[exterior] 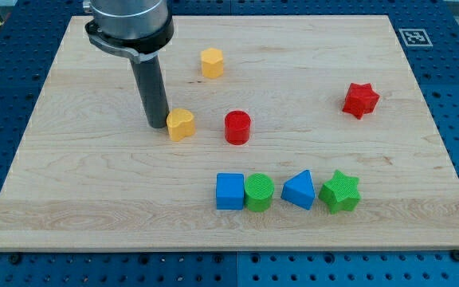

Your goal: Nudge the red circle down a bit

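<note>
Yellow heart nearest; red circle (237, 127) right of my tip (158, 125).

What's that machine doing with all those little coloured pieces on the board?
A robot arm slides a dark rod across a wooden board to push blocks. My tip sits right beside the yellow heart, on its left in the view. The red circle, which I am meant to nudge down, lies to the right of the heart, untouched. Below it a blue cube, green circle, blue triangle and green star form a row.
</note>
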Controlling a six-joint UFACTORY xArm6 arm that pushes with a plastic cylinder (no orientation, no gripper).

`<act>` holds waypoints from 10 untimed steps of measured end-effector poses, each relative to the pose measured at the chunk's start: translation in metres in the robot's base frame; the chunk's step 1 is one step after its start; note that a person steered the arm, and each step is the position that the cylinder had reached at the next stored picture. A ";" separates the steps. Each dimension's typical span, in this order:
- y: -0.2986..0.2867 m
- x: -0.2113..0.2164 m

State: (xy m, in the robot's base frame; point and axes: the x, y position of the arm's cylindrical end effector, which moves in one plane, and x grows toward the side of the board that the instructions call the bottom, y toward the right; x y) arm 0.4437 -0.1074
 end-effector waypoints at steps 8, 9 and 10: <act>0.120 -0.029; 0.123 -0.014; 0.132 -0.010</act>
